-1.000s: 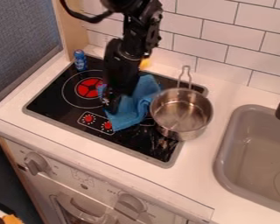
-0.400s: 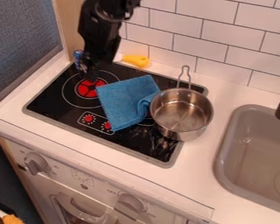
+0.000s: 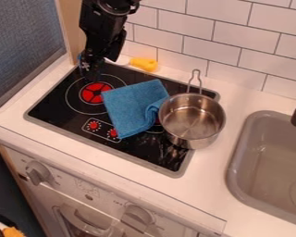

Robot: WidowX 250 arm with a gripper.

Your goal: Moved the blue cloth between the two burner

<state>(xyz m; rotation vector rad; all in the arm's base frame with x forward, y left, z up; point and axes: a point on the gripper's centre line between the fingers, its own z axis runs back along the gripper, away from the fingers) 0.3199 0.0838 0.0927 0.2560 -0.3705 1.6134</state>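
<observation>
- We see our claw [image 3: 90, 73] hanging over the cooktop's [image 3: 58, 118] back left corner, with its arm coming down from the top of the view.
- We cannot tell whether the claw is released or clenched; the blue cloth is well clear of it.
- We find the blue cloth [image 3: 131, 109] spread over the middle of the cooktop, between the red left burner [image 3: 95, 93] and the steel pot [image 3: 188, 121].
- Its left corner comes up to the red burner, its back corner points at the cooktop's back edge, and its front corner is by the red control marks [image 3: 94, 125] along the front edge.
- On its right side we see a bunched fold right beside the pot; we cannot tell whether the two touch.
- We have the pot upright at the cooktop's right edge, its wire handle [image 3: 195, 78] towards the back edge.
- We see a blue can [image 3: 80, 59] near the cooktop's back left corner, mostly hidden behind the claw.
- Behind the cooktop's back edge, we see a yellow item [image 3: 144, 64] lying on the worktop [image 3: 206, 185].
- We have a grey sink [image 3: 237, 159] set into the worktop, right of the cooktop.
</observation>
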